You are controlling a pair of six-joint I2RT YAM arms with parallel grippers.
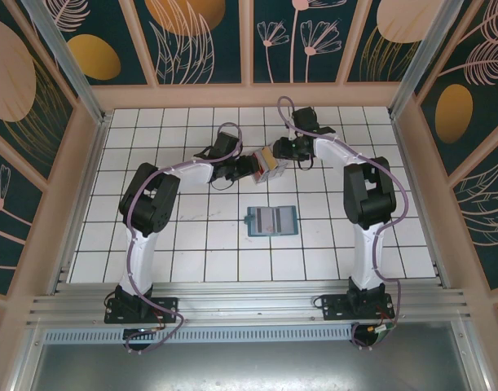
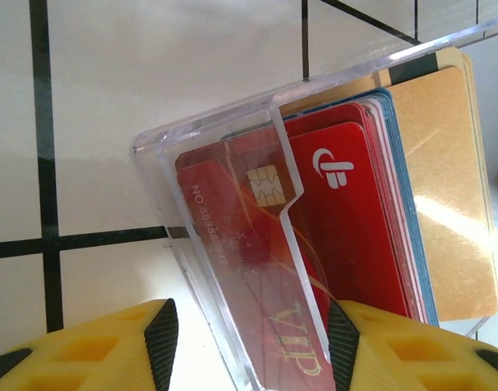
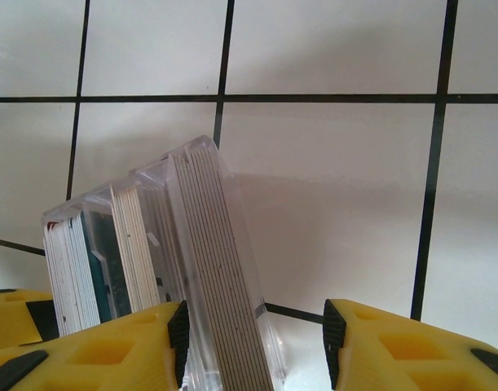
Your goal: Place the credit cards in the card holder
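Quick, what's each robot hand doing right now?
Left gripper: part open at the clear plastic box of red and gold cards.
Right gripper: open, straddling that box's edge, gap beside one finger.

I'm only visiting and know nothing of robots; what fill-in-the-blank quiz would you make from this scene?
The red plastic card at the front of the clear plastic box reads ____ in gold. The flat teal card holder lies on the white tiled table between the two ____. The right gripper has ____ fingers.
Missing words: VIP; arms; yellow.
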